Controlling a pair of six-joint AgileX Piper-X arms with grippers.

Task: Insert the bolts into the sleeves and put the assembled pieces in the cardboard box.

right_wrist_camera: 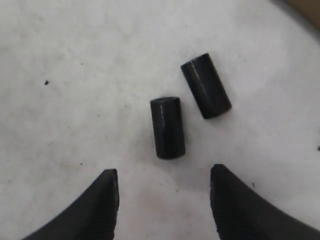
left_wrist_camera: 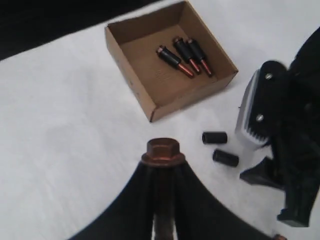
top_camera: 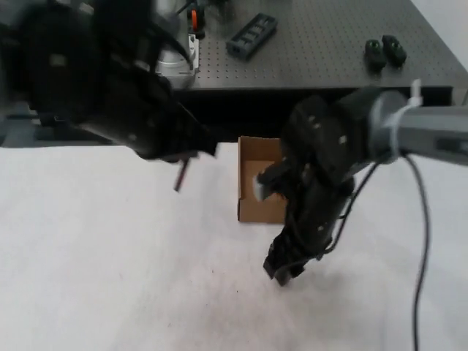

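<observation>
Your left claw (left_wrist_camera: 161, 172) is clamped on a bolt (left_wrist_camera: 161, 151), right claw (right_wrist_camera: 164, 187) hangs fingers-apart over two loose sleeves (right_wrist_camera: 168, 127) near the cardboard box (left_wrist_camera: 150, 70).

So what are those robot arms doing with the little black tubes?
They are fitting bolts into sleeves. The left gripper holds a copper-coloured bolt just below its head. The right gripper hangs open over two loose black sleeves lying on the white cloth. Three finished pieces already lie in the cardboard box nearby.
</observation>
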